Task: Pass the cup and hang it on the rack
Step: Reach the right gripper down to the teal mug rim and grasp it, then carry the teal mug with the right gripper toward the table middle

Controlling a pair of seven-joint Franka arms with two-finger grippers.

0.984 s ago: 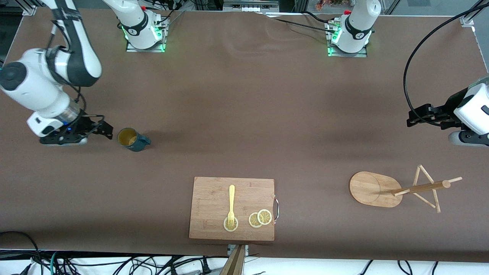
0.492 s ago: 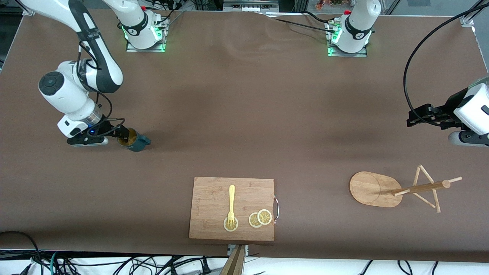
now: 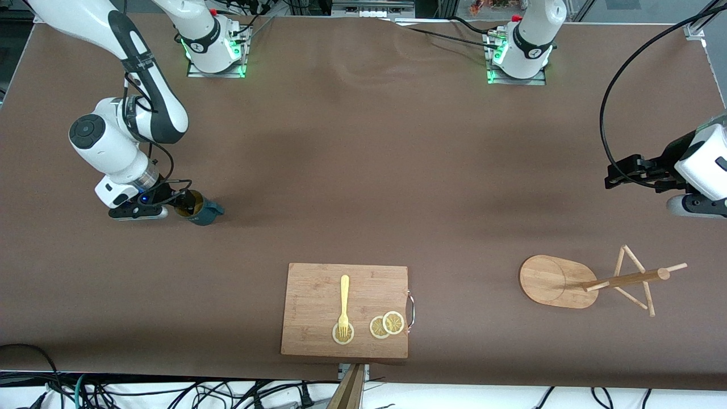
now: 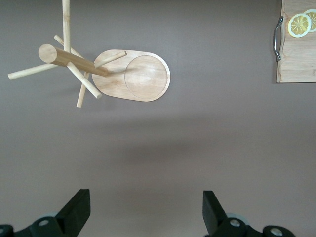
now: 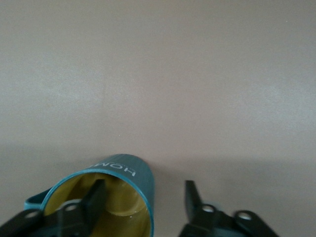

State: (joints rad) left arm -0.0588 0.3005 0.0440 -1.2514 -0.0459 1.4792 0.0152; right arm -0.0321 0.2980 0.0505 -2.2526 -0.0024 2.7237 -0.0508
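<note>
**Right gripper reaching into the cup**

The right arm has come down since a second ago, and now its gripper is sitting at the cup. The right gripper [image 3: 180,205] is low at the rim of the cup [image 3: 202,211], with its fingers spread apart. In the right wrist view one finger [image 5: 94,201] is dipping inside the yellowish-tan hollow of the cup [image 5: 132,175], and the other finger is hanging just outside the teal wall. The wall is sitting between the two fingers, and they are not squeezing it. The cup is standing upright on the brown table [image 3: 363,170] toward the right arm's end, with its loop handle sticking out on the side away from the gripper.

The left gripper [image 3: 616,173] is waiting in the air over the left arm's end of the table, with its fingers spread wide and holding nothing. The wooden mug rack [image 3: 559,281] is standing on the table near this gripper and nearer to the front camera than it. In the left wrist view the rack [image 4: 143,76] is showing its oval base, its post and its thin pegs.

A bamboo cutting board [image 3: 318,295] is lying well apart from both grippers, between the cup and the rack and nearer to the front camera. A yellow fork [image 3: 344,304] and lemon slices [image 3: 387,324] are resting on it.
</note>
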